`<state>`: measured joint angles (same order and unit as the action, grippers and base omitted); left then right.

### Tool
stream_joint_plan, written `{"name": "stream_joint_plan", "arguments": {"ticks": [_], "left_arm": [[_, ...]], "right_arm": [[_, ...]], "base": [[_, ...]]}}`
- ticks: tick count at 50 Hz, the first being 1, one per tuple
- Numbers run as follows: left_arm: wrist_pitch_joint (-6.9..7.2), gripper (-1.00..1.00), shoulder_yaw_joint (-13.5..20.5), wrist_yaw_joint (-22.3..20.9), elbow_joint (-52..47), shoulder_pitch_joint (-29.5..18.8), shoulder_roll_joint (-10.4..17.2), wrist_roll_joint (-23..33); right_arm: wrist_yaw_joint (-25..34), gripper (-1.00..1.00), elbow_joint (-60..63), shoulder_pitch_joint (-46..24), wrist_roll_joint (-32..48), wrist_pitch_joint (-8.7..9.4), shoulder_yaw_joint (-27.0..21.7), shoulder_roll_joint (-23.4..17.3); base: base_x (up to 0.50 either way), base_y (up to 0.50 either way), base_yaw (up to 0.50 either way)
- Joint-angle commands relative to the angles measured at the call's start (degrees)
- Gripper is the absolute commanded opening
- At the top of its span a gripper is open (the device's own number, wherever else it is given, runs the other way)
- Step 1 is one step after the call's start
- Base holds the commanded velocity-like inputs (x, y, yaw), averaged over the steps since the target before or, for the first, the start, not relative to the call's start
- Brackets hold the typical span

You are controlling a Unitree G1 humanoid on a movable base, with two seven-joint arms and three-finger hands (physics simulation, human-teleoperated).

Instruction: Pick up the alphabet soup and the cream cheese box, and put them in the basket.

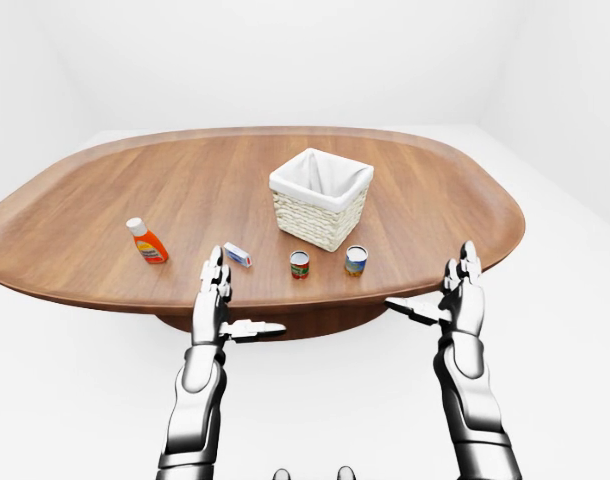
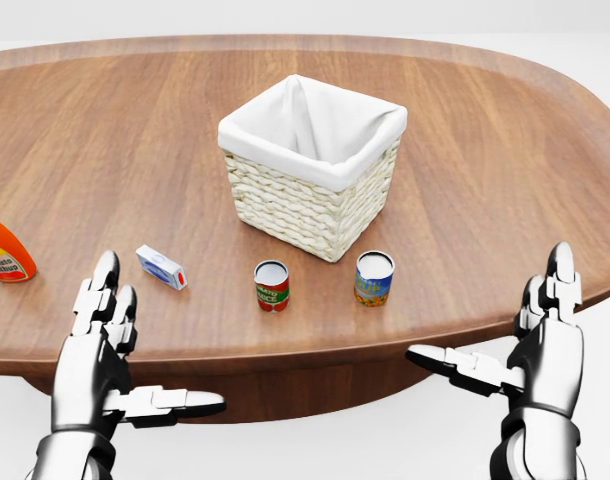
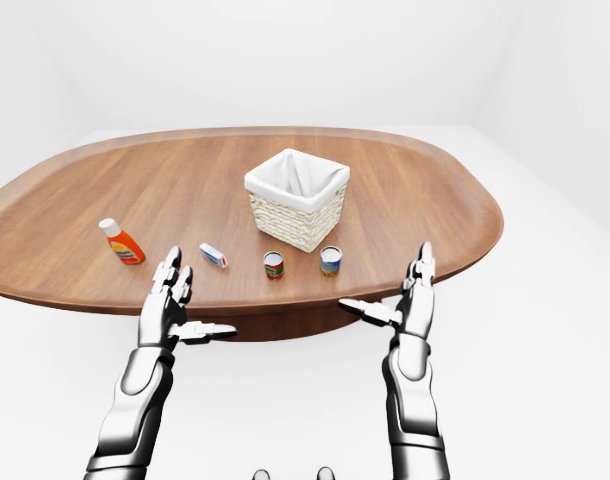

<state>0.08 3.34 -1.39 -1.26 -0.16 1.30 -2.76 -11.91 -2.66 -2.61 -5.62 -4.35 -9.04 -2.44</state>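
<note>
The lined wicker basket (image 2: 307,212) stands mid-table in the head view. Below it stand two small cans, one with a red and green label (image 2: 272,286) and one with a blue and yellow label (image 2: 374,278); I cannot read which is the alphabet soup. The cream cheese box (image 2: 161,267), small, white and blue, lies flat left of the red can. My left hand (image 2: 135,350) hovers open at the table's near edge, just below and left of the box. Well right of the blue can, my right hand (image 2: 505,325) is open and past the table's edge. Neither hand touches anything.
An orange sauce bottle (image 2: 5,256) stands at the head view's left edge. The oval wooden table (image 1: 105,200) spreads wide around the basket, and its near edge (image 2: 285,352) runs between my hands. White floor surrounds it.
</note>
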Motion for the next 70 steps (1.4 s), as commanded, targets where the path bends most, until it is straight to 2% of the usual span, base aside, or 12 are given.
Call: {"name": "stream_joint_plan", "arguments": {"ticks": [1,11,14,20,21,23,29,35,36,42,59,70], "left_arm": [[0.4,1.0,-0.04,-0.47,0.46,-0.34,0.04,-0.53],[0.58,1.0,-0.09,-0.42,0.97,-0.58,0.06,-0.31],[1.04,1.0,-0.17,-0.35,0.24,-0.37,0.0,-0.32],[0.89,1.0,-0.1,-0.4,0.15,-0.36,-0.01,-0.46],[0.93,1.0,-0.12,-0.4,0.02,-0.28,-0.03,-0.49],[0.81,1.0,-0.13,-0.42,0.08,-0.27,-0.02,-0.49],[0.03,1.0,-0.02,-0.53,1.14,-0.51,0.04,-0.53],[0.68,1.0,-0.19,-0.46,-0.03,0.0,-0.04,-0.48],[0.38,1.0,-0.09,-0.46,0.94,-0.49,0.0,-0.48],[0.11,1.0,-0.11,-0.45,1.24,-0.55,0.02,-0.46],[1.06,1.0,-0.34,-0.43,0.19,-0.2,-0.05,-0.25],[0.69,1.0,-0.32,-0.5,1.4,-0.58,0.02,0.0]], "right_arm": [[-7.8,1.0,-0.24,-0.31,-0.11,-0.65,-2.81,-1.12],[-10.72,1.0,3.16,0.82,0.55,-0.65,-4.25,-1.29],[-11.1,1.0,4.53,1.19,0.32,-0.65,-4.76,-1.31],[-13.01,1.0,4.81,1.21,1.55,-0.65,-5.42,-1.35],[-16.03,1.0,4.68,0.79,3.36,-0.65,-6.08,-1.33],[-18.09,1.0,5.93,1.06,4.85,-0.65,-6.84,-1.33],[-18.09,1.0,7.77,1.89,4.33,-0.65,-7.85,-1.43],[-18.09,1.0,10.28,2.74,4.45,-0.65,-8.51,-1.13],[-18.09,1.0,14.55,4.58,4.78,-0.65,-11.69,-0.91],[-18.09,1.0,14.99,4.58,3.81,-0.65,-13.15,-0.93],[-18.09,1.0,14.35,4.52,3.99,-0.65,-14.23,-1.29],[-18.09,1.0,13.83,4.65,3.21,-0.65,-14.32,-1.32]], "base": [[0.0,0.0,0.0],[0.0,0.0,0.0],[0.0,0.0,0.0],[0.0,0.0,0.0],[0.0,0.0,0.0],[0.0,0.0,0.0],[0.0,0.0,0.0],[0.0,0.0,0.0],[0.0,0.0,0.0],[0.0,0.0,0.0],[0.0,0.0,0.0],[0.0,0.0,0.0]]}}
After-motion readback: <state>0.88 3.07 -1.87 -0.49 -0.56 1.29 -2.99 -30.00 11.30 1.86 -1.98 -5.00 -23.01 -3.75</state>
